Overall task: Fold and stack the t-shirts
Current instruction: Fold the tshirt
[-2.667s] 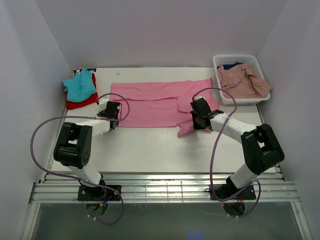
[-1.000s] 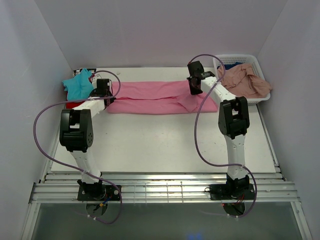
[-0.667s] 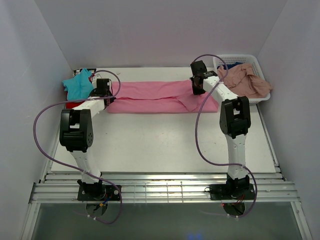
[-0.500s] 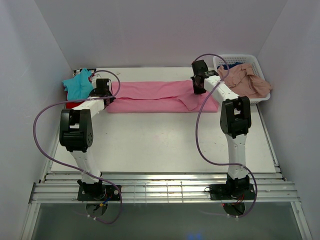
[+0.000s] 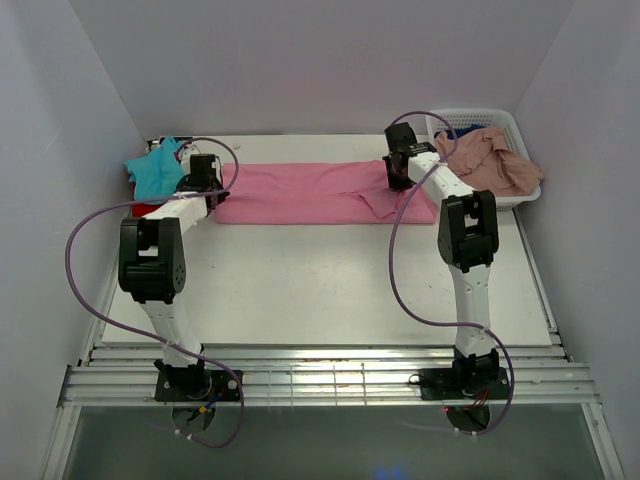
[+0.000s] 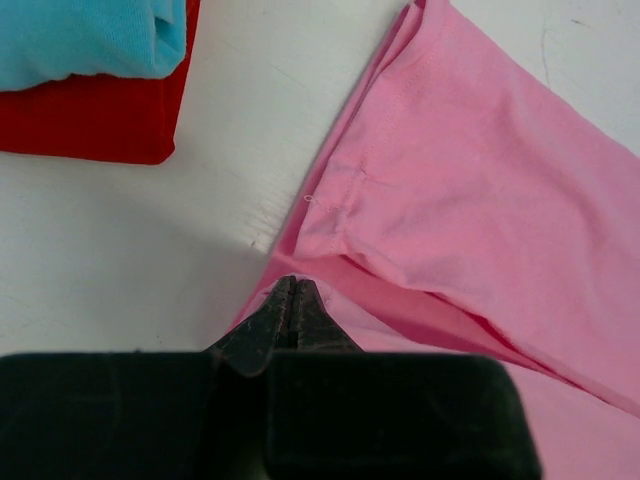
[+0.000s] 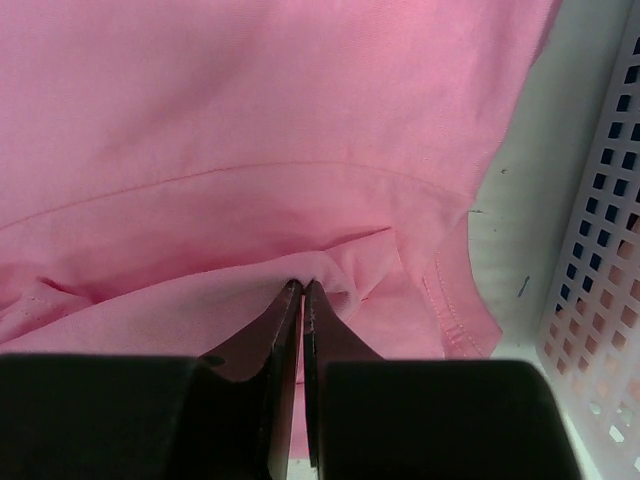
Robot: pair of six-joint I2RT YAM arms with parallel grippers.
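Note:
The bright pink t-shirt [image 5: 310, 192] lies as a long folded band across the back of the table. My left gripper [image 5: 217, 188] is shut on its left edge; in the left wrist view the fingertips [image 6: 290, 286] pinch a fold of the pink t-shirt [image 6: 480, 200]. My right gripper [image 5: 398, 184] is shut on a bunched fold near the right end, shown by the right wrist camera at the tips [image 7: 302, 288]. A teal t-shirt [image 5: 158, 170] sits on a red one [image 5: 150, 208] at the back left. The salmon-pink t-shirt [image 5: 490, 160] drapes over the basket, with dark blue cloth [image 5: 462, 131] beneath it.
The white lattice basket [image 5: 470, 113] stands at the back right, its wall [image 7: 600, 250] close beside my right gripper. The teal [image 6: 90, 35] and red [image 6: 90, 120] stack lies just left of my left gripper. White walls enclose the table on three sides.
Both grippers have carried the shirt's near edge to the back, folding it lengthwise into a narrow band. In the last second the right gripper drifted slightly right; the left barely moved.

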